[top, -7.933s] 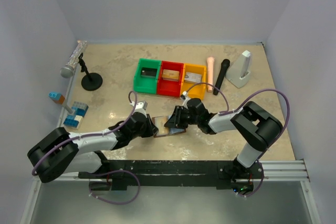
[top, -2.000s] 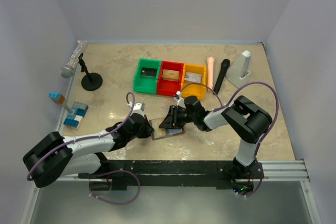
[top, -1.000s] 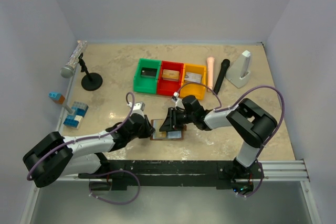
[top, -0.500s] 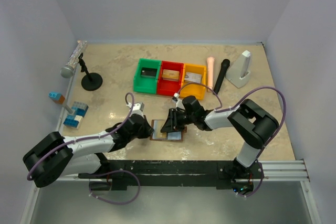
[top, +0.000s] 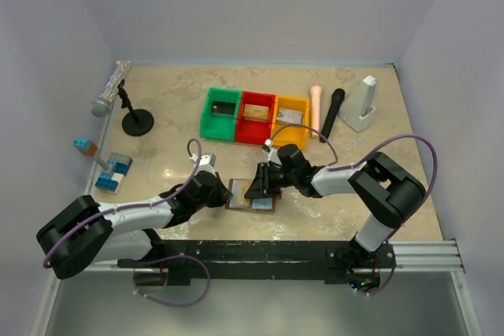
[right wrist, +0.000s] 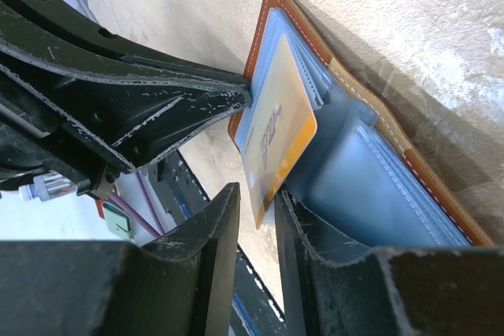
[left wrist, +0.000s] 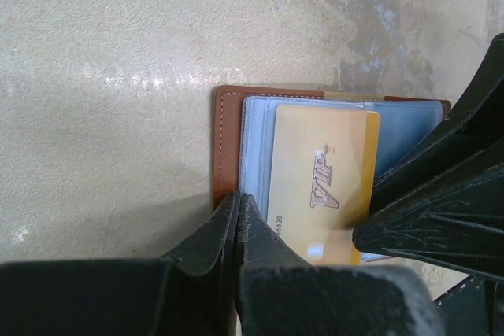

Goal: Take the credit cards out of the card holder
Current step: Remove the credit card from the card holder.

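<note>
The brown card holder (top: 265, 204) lies open on the table, blue-grey lining up. A gold "VIP" credit card (left wrist: 323, 179) sticks partly out of its left pocket. My left gripper (left wrist: 239, 197) is shut, its tips pressing on the holder's left edge (left wrist: 227, 139). My right gripper (right wrist: 256, 206) is narrowly open, its jaws standing either side of the gold card's free corner (right wrist: 276, 135); the card leans on one finger. In the top view the left gripper (top: 226, 194) and the right gripper (top: 258, 190) meet over the holder.
The green bin (top: 209, 113), red bin (top: 256, 133) and yellow bin (top: 290, 133) stand behind, each with a card inside. A pink cylinder (top: 315, 108), black microphone (top: 333, 114), white stand (top: 362, 104), silver microphone on a stand (top: 110, 92) and blue blocks (top: 114, 171) lie around.
The holder still lies flat and open. My right gripper has shifted slightly toward me; the left gripper stays pressed on the holder's left edge.
</note>
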Robot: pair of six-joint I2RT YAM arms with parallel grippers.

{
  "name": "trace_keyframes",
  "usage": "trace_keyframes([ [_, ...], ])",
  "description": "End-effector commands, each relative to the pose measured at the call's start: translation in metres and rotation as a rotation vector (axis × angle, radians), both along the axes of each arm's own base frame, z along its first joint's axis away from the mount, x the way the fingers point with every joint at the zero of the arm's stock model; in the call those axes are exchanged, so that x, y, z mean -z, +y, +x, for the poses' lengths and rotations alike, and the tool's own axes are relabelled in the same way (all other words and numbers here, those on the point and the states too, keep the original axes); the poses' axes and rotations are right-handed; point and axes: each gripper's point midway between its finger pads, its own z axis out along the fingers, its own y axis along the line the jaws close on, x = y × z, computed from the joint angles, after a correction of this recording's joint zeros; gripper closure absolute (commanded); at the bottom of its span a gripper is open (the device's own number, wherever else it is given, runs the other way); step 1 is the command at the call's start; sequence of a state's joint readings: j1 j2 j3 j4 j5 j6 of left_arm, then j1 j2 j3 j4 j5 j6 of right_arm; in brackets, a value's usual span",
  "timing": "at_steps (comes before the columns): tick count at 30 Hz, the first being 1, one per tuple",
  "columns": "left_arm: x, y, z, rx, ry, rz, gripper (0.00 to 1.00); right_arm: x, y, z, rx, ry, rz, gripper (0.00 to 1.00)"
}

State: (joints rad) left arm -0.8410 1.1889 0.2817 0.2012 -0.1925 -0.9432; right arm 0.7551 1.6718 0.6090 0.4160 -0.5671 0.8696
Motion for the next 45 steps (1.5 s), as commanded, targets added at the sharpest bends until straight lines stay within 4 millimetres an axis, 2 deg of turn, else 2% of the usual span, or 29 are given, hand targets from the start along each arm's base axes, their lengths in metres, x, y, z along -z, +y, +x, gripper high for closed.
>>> trace_keyframes([
  [1,0.029,0.022,-0.013,-0.02,0.066,0.098,1.0,-0.011,0.0,0.004,-0.001,-0.048,0.03,0.72],
  [5,0.028,0.02,-0.013,-0.014,0.065,0.096,1.0,-0.013,-0.001,0.006,0.004,-0.051,0.032,0.73],
  [9,0.026,0.015,-0.014,0.009,0.059,0.077,1.0,-0.014,0.001,0.008,0.005,-0.046,0.034,0.65],
  [14,0.025,0.008,-0.014,0.038,0.056,0.049,1.0,-0.016,0.005,0.012,0.016,-0.033,0.045,0.6],
  [28,0.027,-0.006,-0.02,0.085,0.075,-0.01,1.0,-0.021,0.017,0.025,0.067,-0.004,0.117,0.59],
  [39,0.026,-0.01,-0.02,0.094,0.075,-0.034,1.0,-0.021,0.026,0.021,0.01,0.029,0.138,0.59],
  [45,0.029,-0.004,-0.021,0.072,0.082,-0.02,1.0,-0.025,0.02,0.019,0.015,0.007,0.137,0.61],
])
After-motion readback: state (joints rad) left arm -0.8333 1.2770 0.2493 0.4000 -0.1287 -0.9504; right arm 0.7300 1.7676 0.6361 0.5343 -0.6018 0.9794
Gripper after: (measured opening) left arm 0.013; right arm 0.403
